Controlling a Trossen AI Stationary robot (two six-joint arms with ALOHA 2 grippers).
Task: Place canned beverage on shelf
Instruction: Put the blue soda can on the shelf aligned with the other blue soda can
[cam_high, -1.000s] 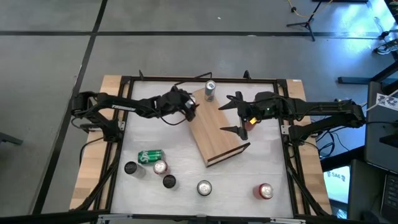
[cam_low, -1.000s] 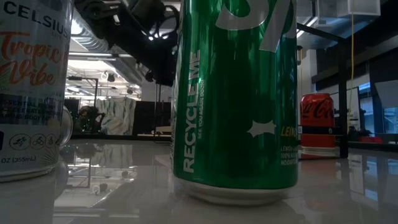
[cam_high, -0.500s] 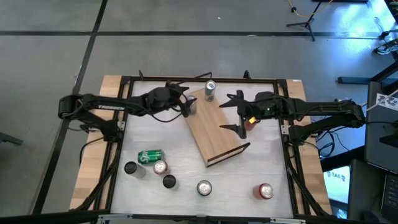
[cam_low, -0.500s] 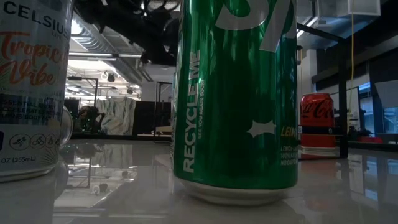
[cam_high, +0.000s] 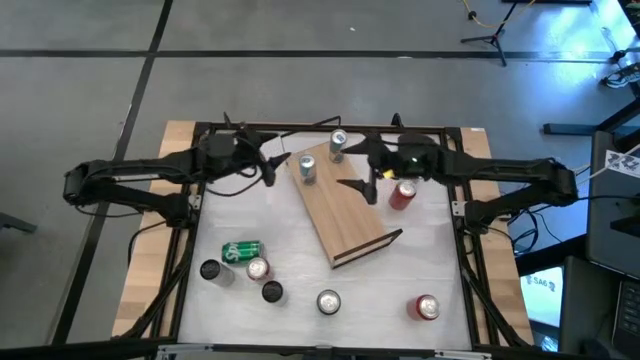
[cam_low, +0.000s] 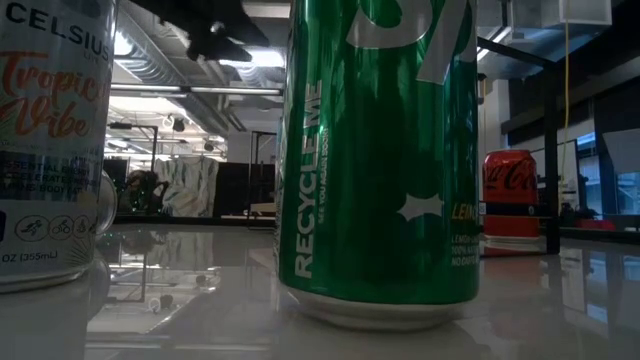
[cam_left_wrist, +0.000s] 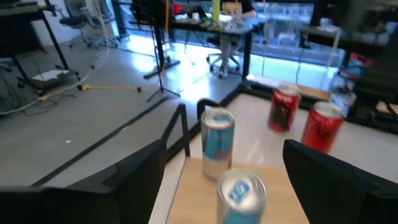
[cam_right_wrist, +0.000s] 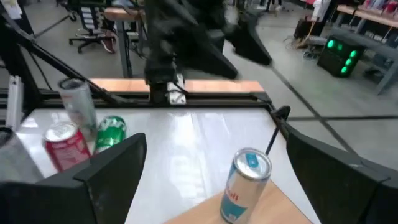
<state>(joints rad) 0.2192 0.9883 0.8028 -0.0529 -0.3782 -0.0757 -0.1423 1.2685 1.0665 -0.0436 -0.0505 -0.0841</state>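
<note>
The shelf (cam_high: 345, 215) is a light-wood board lying slantwise on the white table. Two silver-blue cans stand upright on its far end: one (cam_high: 337, 146) at the far tip, one (cam_high: 306, 170) nearer the left edge. My left gripper (cam_high: 272, 168) hovers open just left of that nearer can (cam_left_wrist: 241, 196), clear of it. My right gripper (cam_high: 362, 168) hangs open above the board's far right part, with nothing between its fingers; the far can (cam_right_wrist: 245, 183) shows ahead of it. A red can (cam_high: 402, 195) stands on the table right of the shelf.
Several more cans stand near the front edge: a green one (cam_high: 241, 250) lying on its side, silver ones (cam_high: 258, 268) (cam_high: 328, 301), a red one (cam_high: 426, 307). The low view is filled by a green can (cam_low: 380, 150) and a white can (cam_low: 50, 140). A black frame (cam_high: 320, 128) rims the table.
My left gripper has drawn back from the shelf toward the table's left edge and risen, staying open; the can it was at stands upright on the board. My right gripper has swung toward the far edge, uncovering the red can beside the shelf.
</note>
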